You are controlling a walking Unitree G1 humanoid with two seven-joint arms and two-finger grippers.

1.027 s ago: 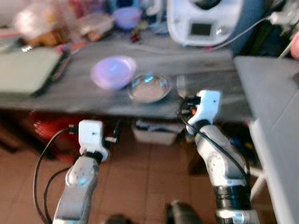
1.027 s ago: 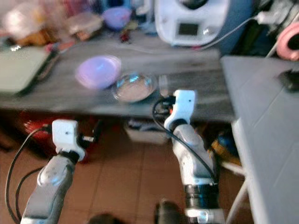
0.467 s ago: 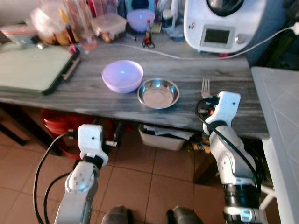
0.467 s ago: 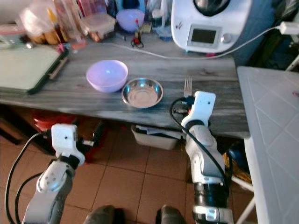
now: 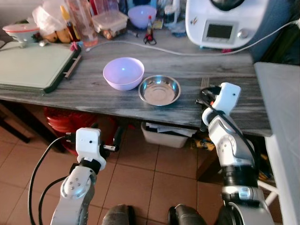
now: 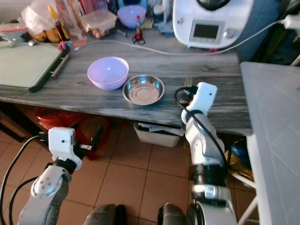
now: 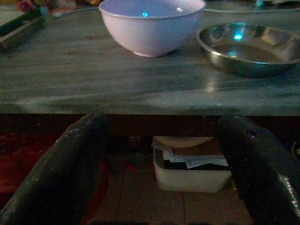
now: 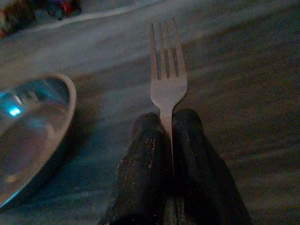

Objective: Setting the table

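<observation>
The grey wood-grain tabletop [image 5: 70, 96] runs across the scene above a terracotta tile floor [image 5: 154, 183], with a white table [image 5: 281, 93] at the robot's right. At its back stands a white kitchen machine [image 5: 225, 21]; a green cutting board [image 5: 33, 68] lies on its left part. Near the front edge a lilac bowl [image 5: 123, 72] sits just beside a steel bowl [image 5: 159, 90]. The right hand [image 8: 169, 124] is raised above the tabletop's front edge, right of the steel bowl, fingers pressed together on the handle of a fork [image 8: 167, 70]. The fork is held flat, long axis running away from the robot, tines pointing toward the back. The left hand [image 7: 161, 154] is held in front of the tabletop edge, fingers spread wide and holding nothing.
</observation>
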